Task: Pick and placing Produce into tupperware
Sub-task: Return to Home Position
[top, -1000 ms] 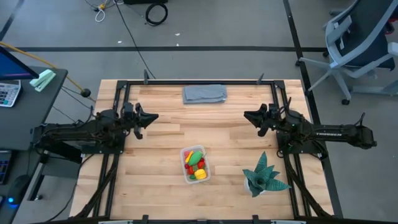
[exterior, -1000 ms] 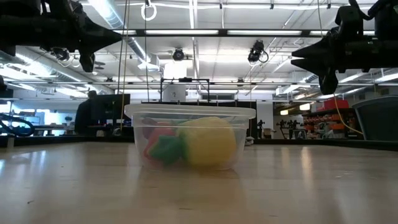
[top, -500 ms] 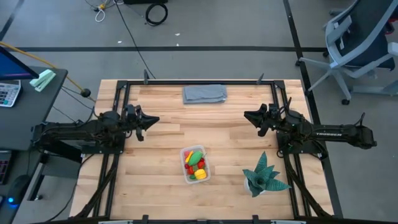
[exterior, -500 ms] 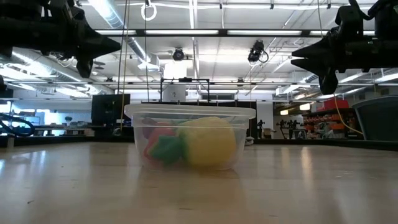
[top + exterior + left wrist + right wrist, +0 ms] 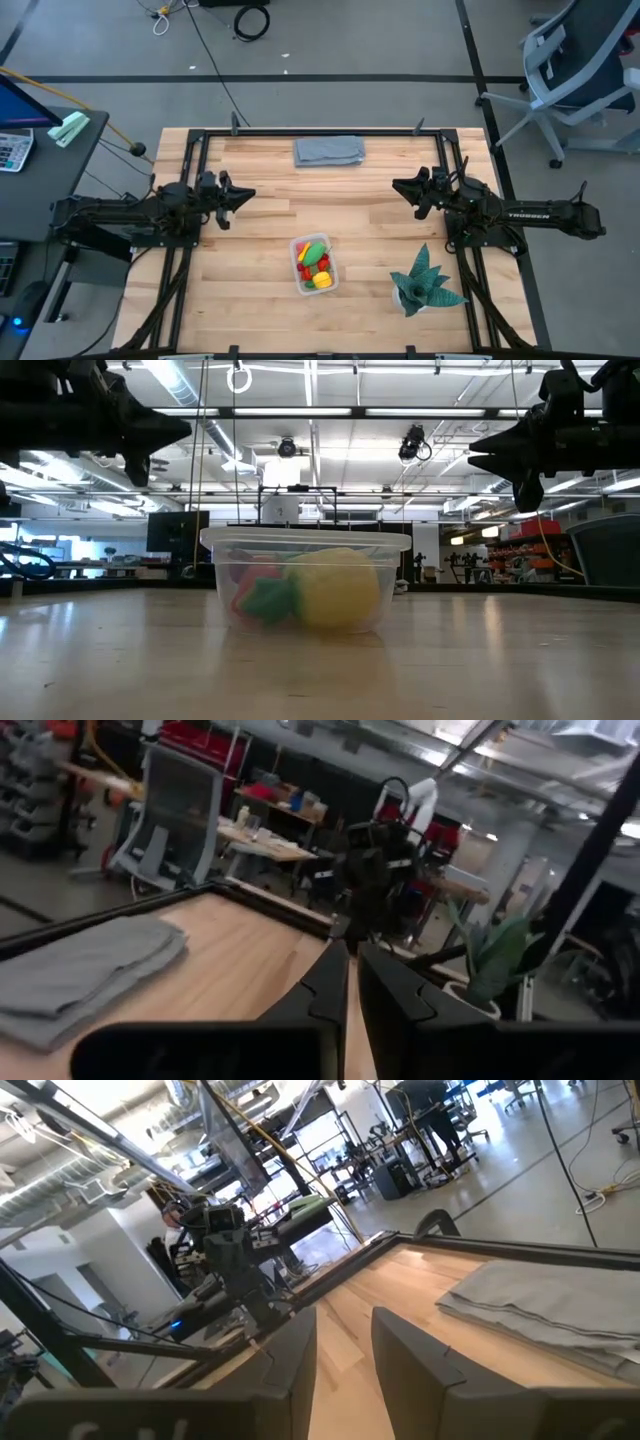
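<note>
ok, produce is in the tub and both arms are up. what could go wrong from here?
1. The potted plant sits close beside the right arm. The right gripper hangs open above the table, and folding that arm home could brush the leaves.
2. The clear tub has no lid, and the lemon reaches nearly to its rim. A nudge could spill it.
The left gripper is shut, high and off to the tub's side, so it looks low risk.

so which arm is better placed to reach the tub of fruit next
Left, probably, by a small margin. The left gripper hangs slightly nearer the tupperware, with bare table between them. The right gripper is a little farther off, and the potted plant stands on its side.
</note>
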